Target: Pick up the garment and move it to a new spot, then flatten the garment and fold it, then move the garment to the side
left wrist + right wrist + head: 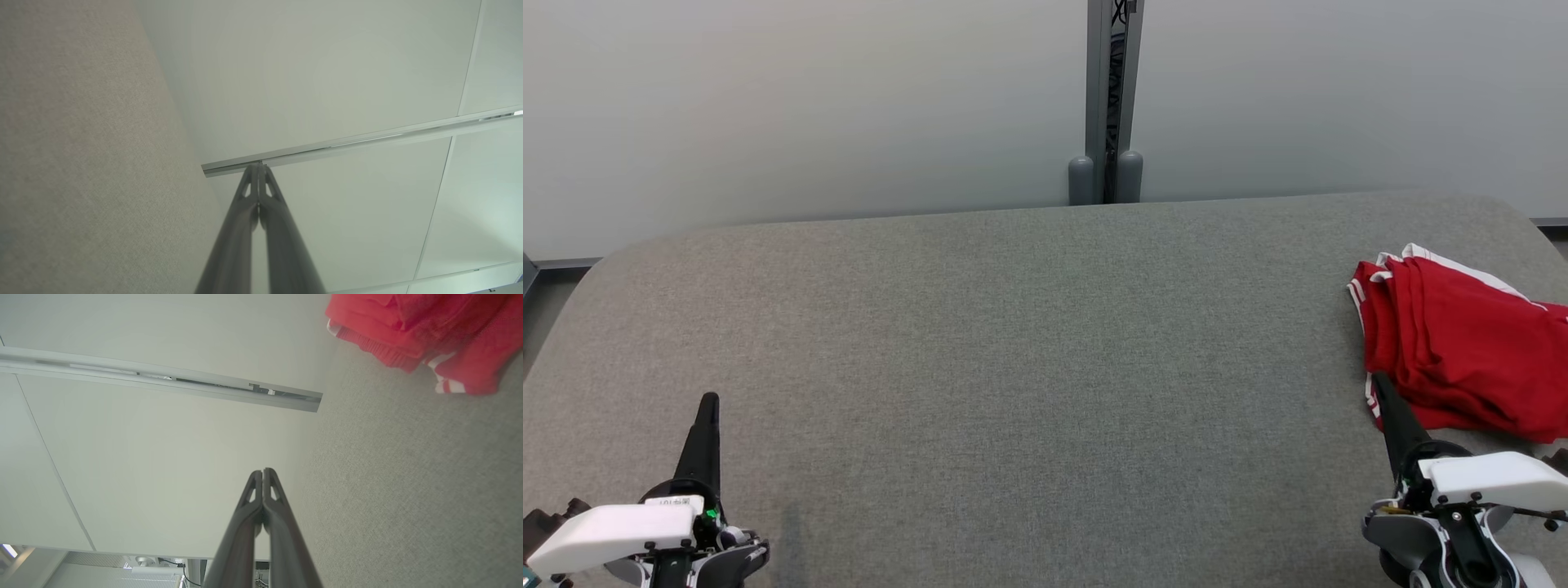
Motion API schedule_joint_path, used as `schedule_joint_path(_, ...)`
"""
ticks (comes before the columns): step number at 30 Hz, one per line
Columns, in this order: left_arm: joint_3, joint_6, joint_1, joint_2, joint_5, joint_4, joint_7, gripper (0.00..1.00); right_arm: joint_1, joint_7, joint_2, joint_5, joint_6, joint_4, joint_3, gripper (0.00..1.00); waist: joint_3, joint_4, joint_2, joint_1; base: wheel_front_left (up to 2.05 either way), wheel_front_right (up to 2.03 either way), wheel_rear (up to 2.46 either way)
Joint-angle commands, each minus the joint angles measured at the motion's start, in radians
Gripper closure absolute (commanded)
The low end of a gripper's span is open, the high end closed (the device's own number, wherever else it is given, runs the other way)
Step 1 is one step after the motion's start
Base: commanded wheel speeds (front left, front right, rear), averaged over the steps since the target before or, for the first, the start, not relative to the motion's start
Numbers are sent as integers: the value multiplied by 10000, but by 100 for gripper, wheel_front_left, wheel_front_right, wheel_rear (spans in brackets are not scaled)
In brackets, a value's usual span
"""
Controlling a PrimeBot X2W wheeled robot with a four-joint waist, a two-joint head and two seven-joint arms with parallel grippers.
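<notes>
The grey fabric tabletop (1013,327) carries a red garment with white trim (1462,351) at its right side, bunched in loose layers. It looks light, soft and limp, probably best pinched at the stacked edges facing left. Its long axis seems to run far-left to near-right. The right claw (1380,384), closed and empty, sits just beside its near-left corner. The left claw (709,402), also closed and empty, is well apart at near left.

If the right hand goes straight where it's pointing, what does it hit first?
Probably the wall panel; the right hand seems to pass beside the red garment, though depth is unclear.
</notes>
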Motion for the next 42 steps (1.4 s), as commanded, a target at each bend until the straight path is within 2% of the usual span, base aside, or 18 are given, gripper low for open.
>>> schedule_joint_path(1,70,-44,-179,46,-160,-53,36,100,-185,66,-14,160,3,38,-70,100,14,0,0,0,0,0,0)
schedule_joint_path(20,331,-55,-507,55,-1360,-71,434,100,-586,380,108,1242,4,220,-222,100,278,-3,0,0,0,0,0)
schedule_joint_path(42,323,-55,-474,54,-1335,-63,422,100,-554,375,95,1245,2,225,-220,100,287,-3,0,0,0,0,0)
